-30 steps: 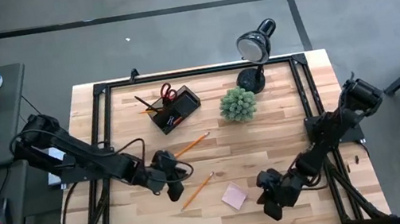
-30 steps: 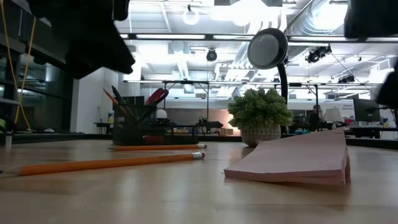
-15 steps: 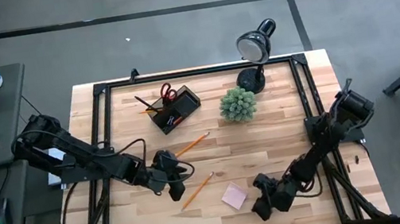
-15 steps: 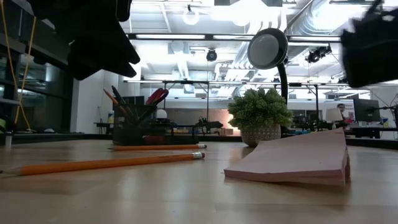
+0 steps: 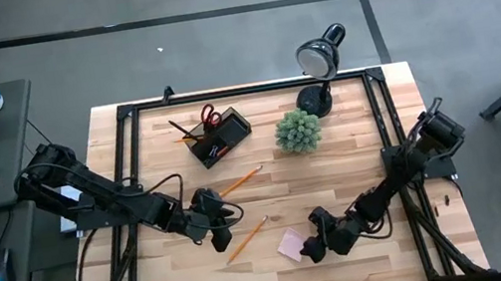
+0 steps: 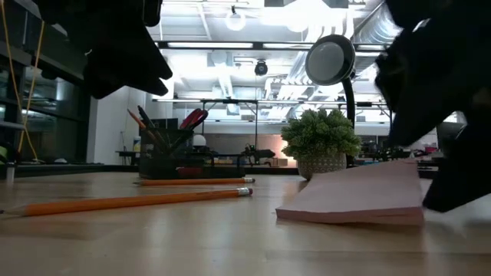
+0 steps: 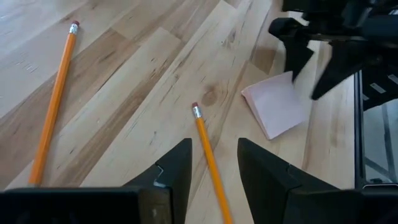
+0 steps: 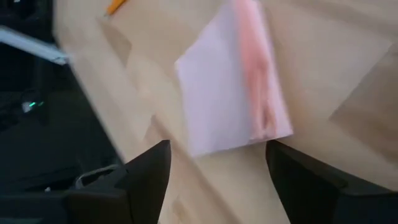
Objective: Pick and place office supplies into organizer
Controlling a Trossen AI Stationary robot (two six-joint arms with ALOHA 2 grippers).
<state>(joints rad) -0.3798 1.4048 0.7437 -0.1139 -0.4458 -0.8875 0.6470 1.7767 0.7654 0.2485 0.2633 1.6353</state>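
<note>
Lower centre of the high view: the right gripper [image 5: 310,250], jaws spread wide and empty, is closing on the pink sticky-note pad [image 5: 292,246] lying flat just to its left, while the left gripper [image 5: 225,237], parted, is hovering over a pencil [image 5: 246,239].

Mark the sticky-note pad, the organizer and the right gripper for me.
sticky-note pad [image 5: 291,246], high view, top sheet.
organizer [image 5: 221,137], high view, top rim.
right gripper [image 5: 308,249], high view, between its open fingertips.

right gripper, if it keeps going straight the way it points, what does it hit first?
Most likely the pink sticky-note pad: it lies flat on the table directly ahead of the open right gripper, between the lines of its fingers. How much gap is left is unclear.
</note>
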